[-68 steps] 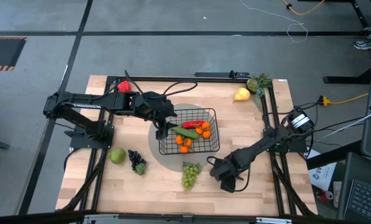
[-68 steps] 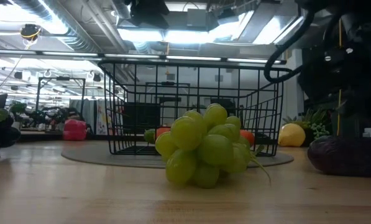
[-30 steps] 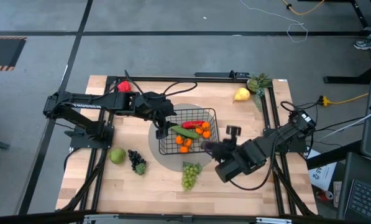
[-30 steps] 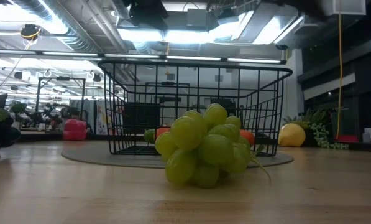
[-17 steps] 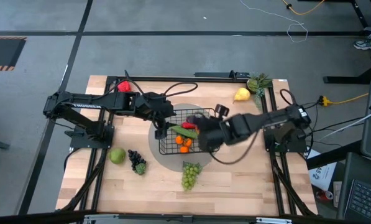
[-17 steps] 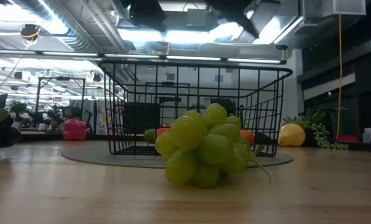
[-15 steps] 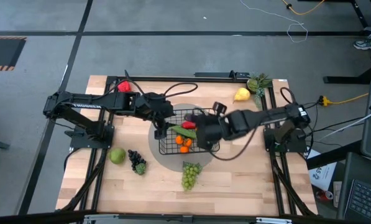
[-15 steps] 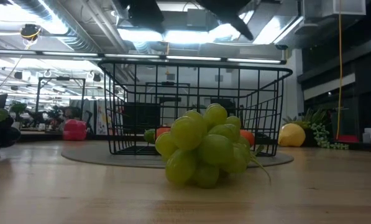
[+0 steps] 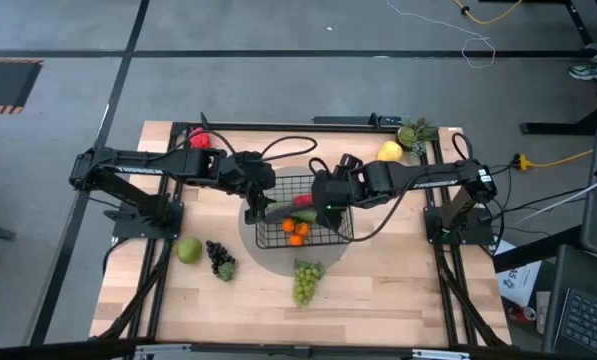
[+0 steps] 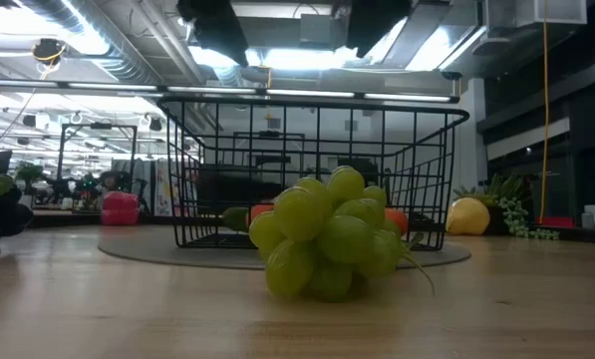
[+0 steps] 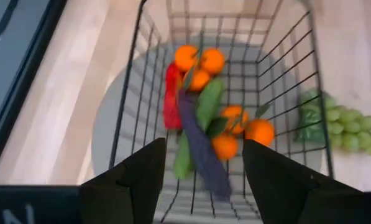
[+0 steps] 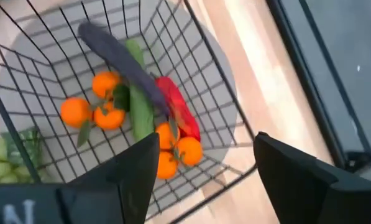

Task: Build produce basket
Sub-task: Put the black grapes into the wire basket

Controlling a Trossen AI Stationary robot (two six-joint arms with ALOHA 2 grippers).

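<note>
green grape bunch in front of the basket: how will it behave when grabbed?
The knobbly cluster of round green grapes probably offers no flat faces, so fingers may slip between berries. Its lumpy base on the wooden table suggests it won't roll far. Likely light.

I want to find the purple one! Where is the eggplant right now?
The eggplant is inside the basket at the table's middle, lying across the cucumber, beside the red chili and the oranges.

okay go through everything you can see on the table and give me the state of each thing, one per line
basket: upright on grey mat, part filled.
eggplant: in basket, across cucumber.
chili: in basket.
oranges: in basket.
green grapes: on table.
purple grapes: on table.
apple: on table.
pear: on table.
left gripper: open, empty.
right gripper: open, empty.
</note>
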